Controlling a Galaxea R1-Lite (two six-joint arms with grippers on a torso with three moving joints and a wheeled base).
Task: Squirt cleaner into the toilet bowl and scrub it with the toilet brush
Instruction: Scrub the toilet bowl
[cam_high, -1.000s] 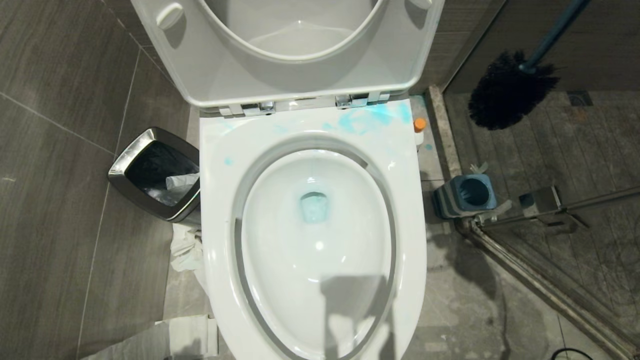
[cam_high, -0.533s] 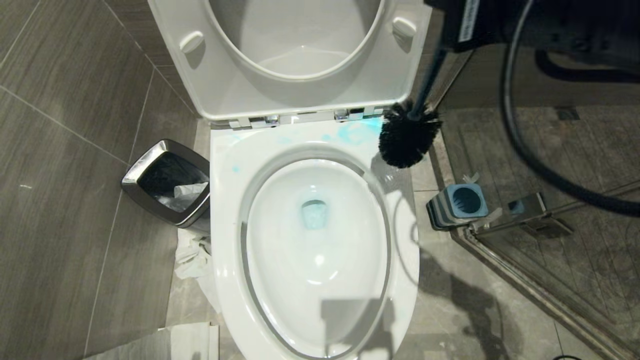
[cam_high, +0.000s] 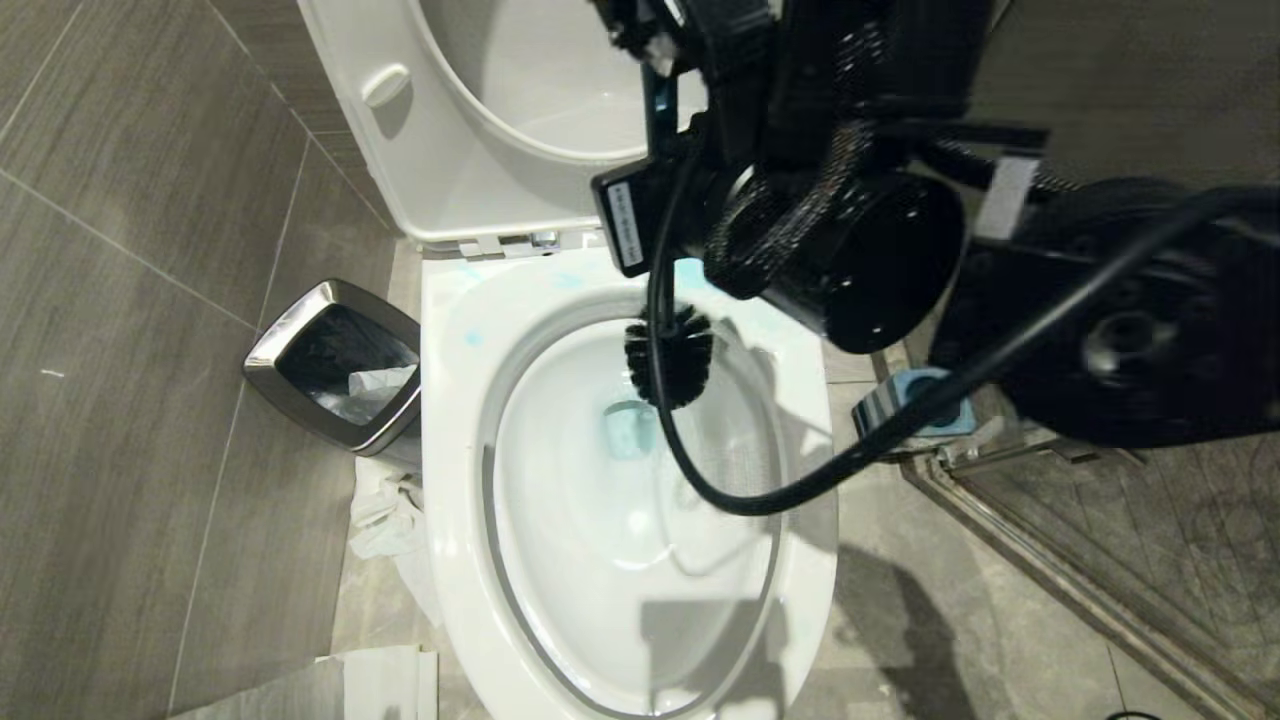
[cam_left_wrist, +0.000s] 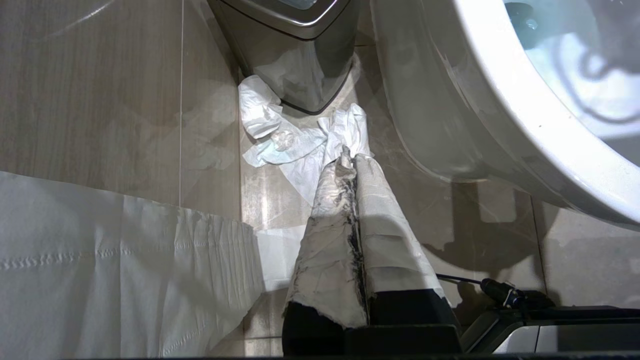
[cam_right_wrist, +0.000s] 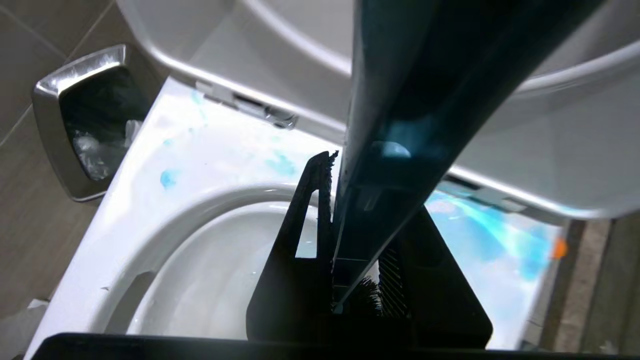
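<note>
The right arm (cam_high: 850, 230) hides the brush (cam_high: 668, 355) handle, part of the brush holder (cam_high: 900, 410) and the bowl's (cam_high: 450, 400) rear right rim. The raised lid (cam_high: 450, 150) and the paper (cam_high: 300, 685) on the floor run off frame.

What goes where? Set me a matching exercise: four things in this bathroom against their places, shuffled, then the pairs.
1. toilet brush
2. trash bin
3. brush holder
4. left gripper

A. floor, right of the toilet
B. shut, low above crumpled paper
C. over the toilet, in the right gripper
D. floor, left of the toilet

Pairs: 1-C, 2-D, 3-A, 4-B
</note>
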